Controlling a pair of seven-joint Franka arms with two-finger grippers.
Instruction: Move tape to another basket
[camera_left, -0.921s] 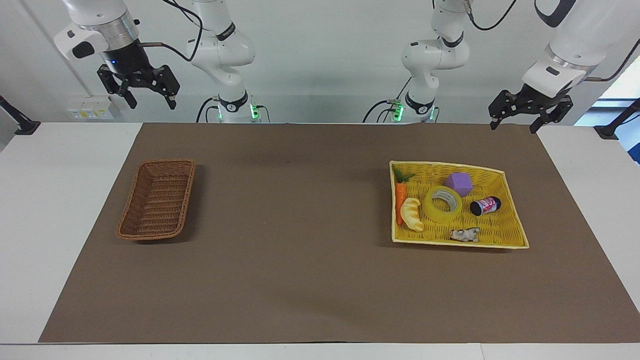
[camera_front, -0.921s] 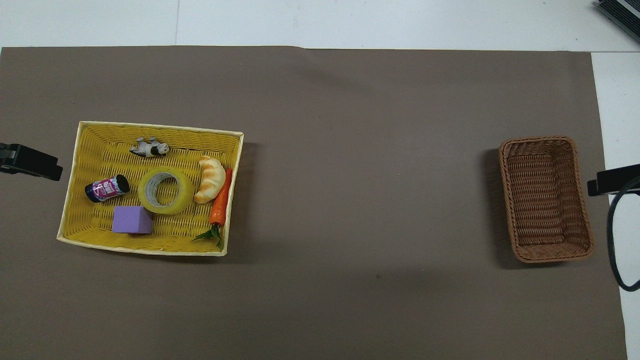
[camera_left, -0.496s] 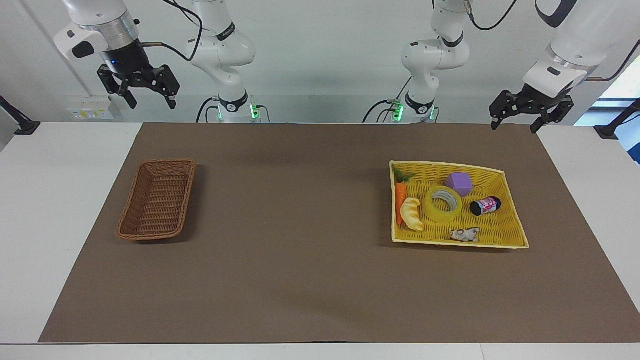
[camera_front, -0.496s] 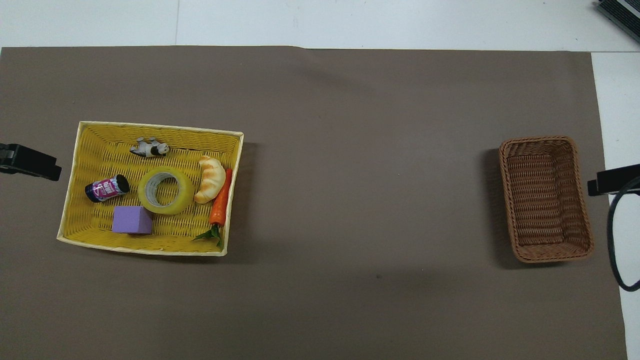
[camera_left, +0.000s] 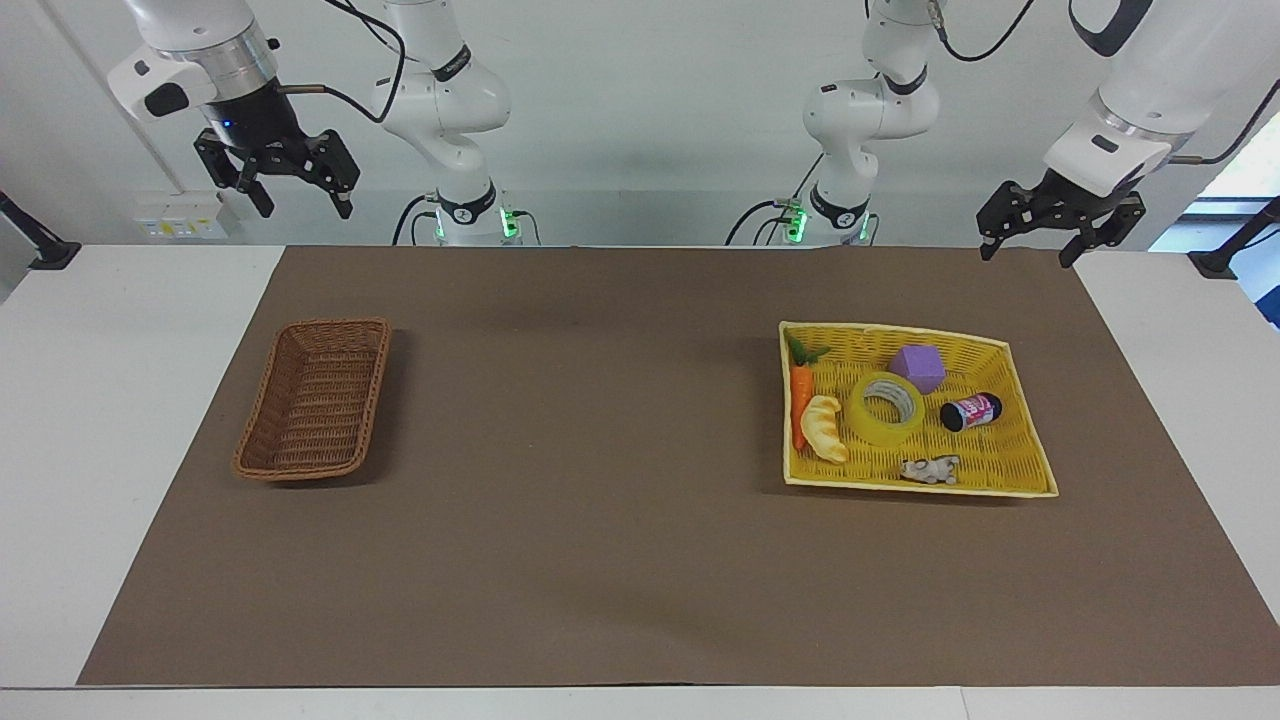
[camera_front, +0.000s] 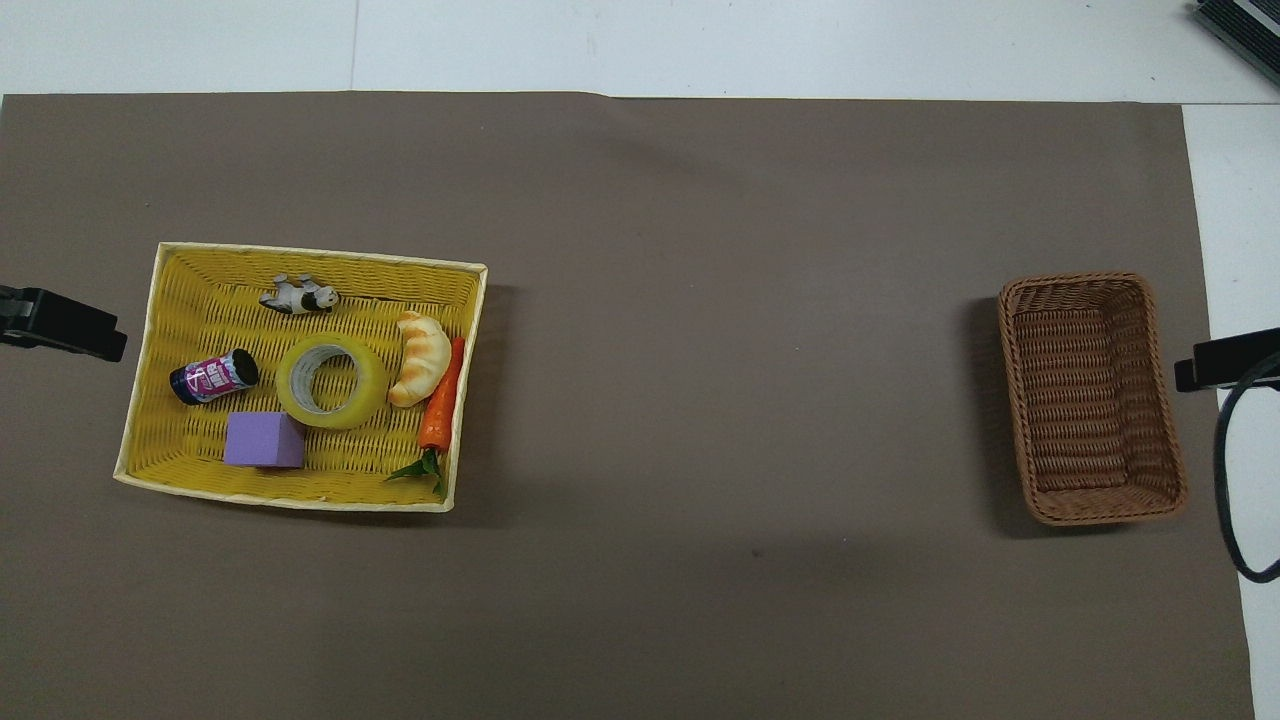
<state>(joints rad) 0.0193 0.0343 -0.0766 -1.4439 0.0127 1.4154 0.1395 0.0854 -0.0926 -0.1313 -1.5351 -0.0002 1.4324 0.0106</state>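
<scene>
A: Where is the tape (camera_left: 887, 408)?

B: Flat on its side in the middle of the yellow basket (camera_left: 1030, 470), right of centre in the facing view. Ring up, core showing.

A: What sits round it?

B: A croissant (camera_left: 825, 428) touches or nearly touches one side, with a carrot (camera_left: 799, 392) along the basket wall past that. A purple block (camera_left: 919, 367) is just beside it toward the robots, a small can (camera_left: 970, 411) lies on its side toward the left arm's end, and a toy cow (camera_left: 930, 469) lies near the rim farthest from the robots.

A: And the other basket?

B: The brown basket (camera_left: 314, 400) at left of centre holds nothing. It is well apart from the yellow one, with bare mat (camera_left: 600, 480) between them.

A: The arms?

B: The left gripper (camera_left: 1060, 212) hangs at the upper right of the frame, over the mat's corner near the yellow basket, fingers spread and holding nothing. The right gripper (camera_left: 277, 170) hangs at the upper left, above the surface's robot-side edge, fingers also spread and bare. Neither touches anything.

A: What could go wrong?

B: I judge the crowding is the risk. Fingers coming down outside the roll could nudge the croissant or the block, or catch one with the tape. A smooth, wide roll may also slip from a shallow pinch. The brown basket is narrow, so a release off its centre could leave the tape on the rim or the mat.
</scene>
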